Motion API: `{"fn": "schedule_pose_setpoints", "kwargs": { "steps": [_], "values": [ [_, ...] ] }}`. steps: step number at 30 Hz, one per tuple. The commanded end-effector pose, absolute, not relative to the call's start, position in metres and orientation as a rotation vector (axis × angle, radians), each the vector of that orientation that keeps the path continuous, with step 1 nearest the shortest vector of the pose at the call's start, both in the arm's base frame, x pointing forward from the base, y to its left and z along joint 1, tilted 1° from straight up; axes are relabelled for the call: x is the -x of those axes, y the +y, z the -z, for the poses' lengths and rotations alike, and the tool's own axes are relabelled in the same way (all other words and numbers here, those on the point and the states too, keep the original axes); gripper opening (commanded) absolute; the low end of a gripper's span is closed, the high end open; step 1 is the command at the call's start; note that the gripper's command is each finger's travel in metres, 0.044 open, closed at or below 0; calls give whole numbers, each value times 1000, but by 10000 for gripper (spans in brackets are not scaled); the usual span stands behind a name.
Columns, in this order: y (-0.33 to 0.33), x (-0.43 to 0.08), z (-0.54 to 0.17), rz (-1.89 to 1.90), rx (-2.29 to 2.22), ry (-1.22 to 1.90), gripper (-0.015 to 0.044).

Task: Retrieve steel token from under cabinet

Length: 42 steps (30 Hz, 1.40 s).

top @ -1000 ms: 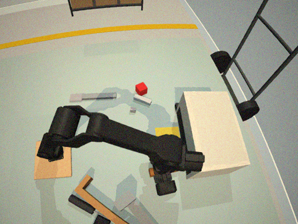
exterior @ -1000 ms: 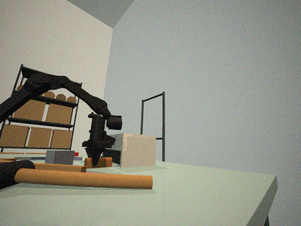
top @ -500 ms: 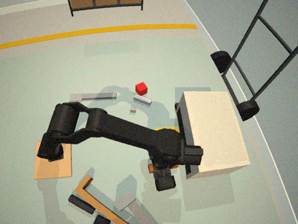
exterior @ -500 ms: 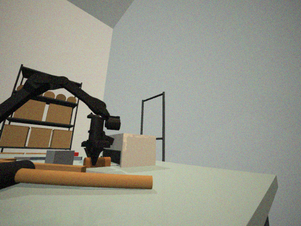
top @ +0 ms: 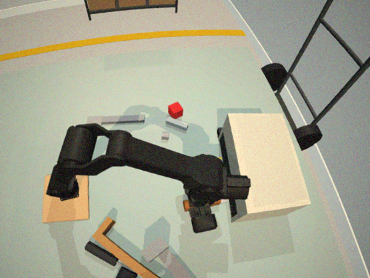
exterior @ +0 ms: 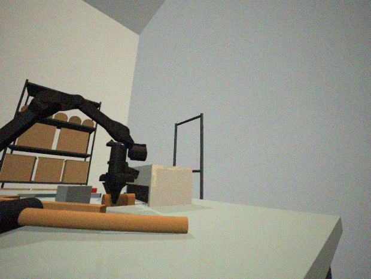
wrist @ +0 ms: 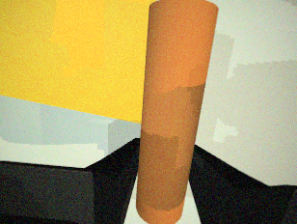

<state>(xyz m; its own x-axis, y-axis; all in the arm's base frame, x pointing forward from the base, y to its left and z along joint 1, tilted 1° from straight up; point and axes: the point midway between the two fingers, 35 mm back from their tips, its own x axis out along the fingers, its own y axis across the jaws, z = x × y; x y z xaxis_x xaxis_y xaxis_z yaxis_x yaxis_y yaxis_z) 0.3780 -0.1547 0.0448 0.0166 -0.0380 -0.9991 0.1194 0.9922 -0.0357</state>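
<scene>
1. The black parallel-jaw gripper [top: 201, 207] [exterior: 114, 202] [wrist: 162, 146] is pointing down in front of the cabinet; its jaws are standing partly open, closed on an orange cylindrical rod [top: 186, 205] [exterior: 128, 199] [wrist: 178, 63] that is filling the space between them
2. The rod is lying low over the pale green table [top: 123, 192] [exterior: 255, 239]; whether it is touching the surface, I cannot tell
3. The flat steel token is not showing in any view; its place and the way it is facing cannot be told
4. The rod's long axis is running roughly level; in the top view one end is pointing toward the dark lower front of the cream box-shaped cabinet [top: 267, 157] [exterior: 170, 185]; in the wrist view the rod is rising up the frame, its upper end leaning slightly right
5. The wrist view is showing a broad part of the flat yellow marked area [wrist: 72, 58] [top: 220, 159] beside the rod; the top view is giving only a sliver past the arm, and the exterior view is not revealing it
6. The top view is laying out a short silvery bar [top: 177, 123] near a small pale block [top: 165, 135]; the exterior view is instead bringing a thick orange cylindrical handle [exterior: 102, 221] into the foreground
7. A glossy red cube [top: 175, 109] [exterior: 94, 190] is sitting well apart from the gripper; the exterior view is showing only part of it
</scene>
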Motion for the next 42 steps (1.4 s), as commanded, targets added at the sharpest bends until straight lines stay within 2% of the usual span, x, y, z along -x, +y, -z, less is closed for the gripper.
{"fn": "schedule_pose_setpoints", "kwargs": {
  "steps": [1,42],
  "values": [
    [-150,-380,-44,112,-70,1545,0],
    [-149,-349,-43,113,-70,1547,0]
  ]
}}
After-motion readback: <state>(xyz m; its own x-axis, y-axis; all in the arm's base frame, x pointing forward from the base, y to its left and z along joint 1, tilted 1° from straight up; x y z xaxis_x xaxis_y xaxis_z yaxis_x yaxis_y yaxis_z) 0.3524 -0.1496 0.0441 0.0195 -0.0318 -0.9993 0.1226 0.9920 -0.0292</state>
